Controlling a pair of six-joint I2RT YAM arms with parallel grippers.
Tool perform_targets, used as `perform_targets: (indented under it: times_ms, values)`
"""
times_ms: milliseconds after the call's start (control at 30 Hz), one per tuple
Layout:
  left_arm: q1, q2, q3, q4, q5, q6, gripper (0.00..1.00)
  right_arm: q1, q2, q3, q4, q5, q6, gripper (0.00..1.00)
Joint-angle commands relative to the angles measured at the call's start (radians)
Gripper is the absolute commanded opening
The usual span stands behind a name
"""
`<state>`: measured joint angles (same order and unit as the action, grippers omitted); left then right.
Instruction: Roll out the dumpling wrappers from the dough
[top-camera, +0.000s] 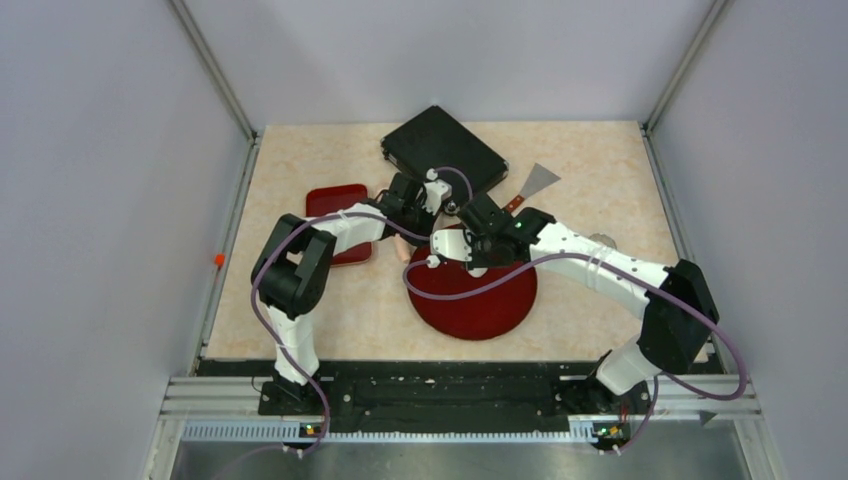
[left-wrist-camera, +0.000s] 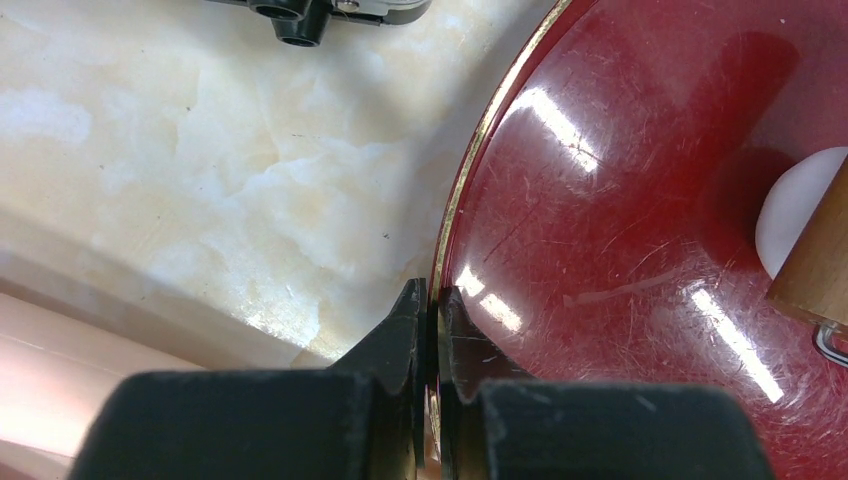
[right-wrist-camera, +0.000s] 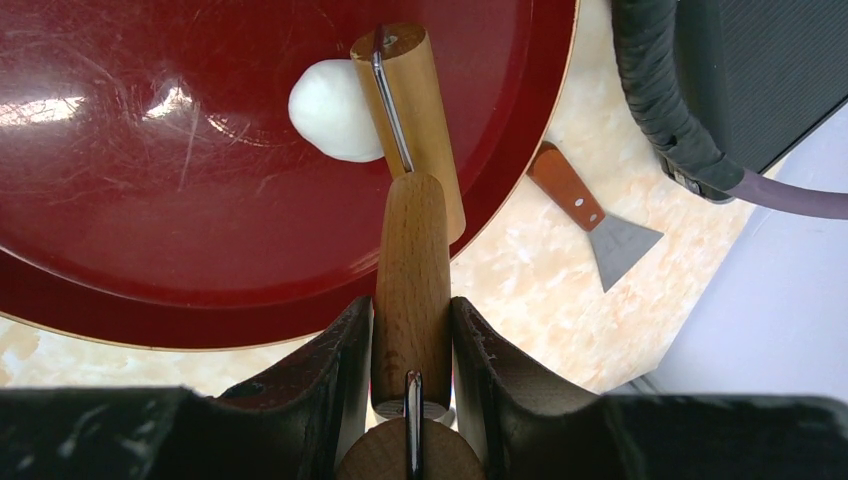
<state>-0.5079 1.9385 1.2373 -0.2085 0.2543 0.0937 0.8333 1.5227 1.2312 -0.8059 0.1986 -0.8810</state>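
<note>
Left wrist view: left claw (left-wrist-camera: 430, 300) pinched shut on the red plate (left-wrist-camera: 560, 260) rim; right wrist view: right claw (right-wrist-camera: 410, 312) clamps the rolling pin (right-wrist-camera: 412, 250), with the dough (right-wrist-camera: 325, 110) touching its roller just ahead.

My rolling pin (right-wrist-camera: 410, 270) reaches over the red plate (top-camera: 480, 315). My scraper (top-camera: 535, 185) lies beside what looks like a black board (top-camera: 440, 145). A red tray (top-camera: 330, 200) sits left.

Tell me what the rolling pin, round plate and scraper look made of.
rolling pin: warm brown, smooth-looking wood, visible grain, with a metal wire frame.
round plate: glossy red, likely lacquered plastic; sharp highlights, fine scratches, gold rim.
scraper: dull grey metal blade, reddish wood handle with rivets, it seems.
</note>
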Motion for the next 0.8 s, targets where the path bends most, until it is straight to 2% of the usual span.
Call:
perform_targets:
  times_ms: [0, 200, 767]
  values:
    - [0.0, -0.02, -0.049, 0.068, -0.111, -0.005, 0.0, 0.013, 0.009, 0.054, -0.022, 0.005, 0.009, 0.0]
    - [0.0, -0.028, -0.061, 0.086, -0.122, -0.012, 0.0, 0.027, 0.013, 0.034, -0.093, -0.038, 0.027, 0.0]
    - [0.001, -0.039, -0.078, 0.108, -0.137, -0.018, 0.0, 0.061, -0.012, -0.064, -0.116, -0.138, 0.074, 0.0]
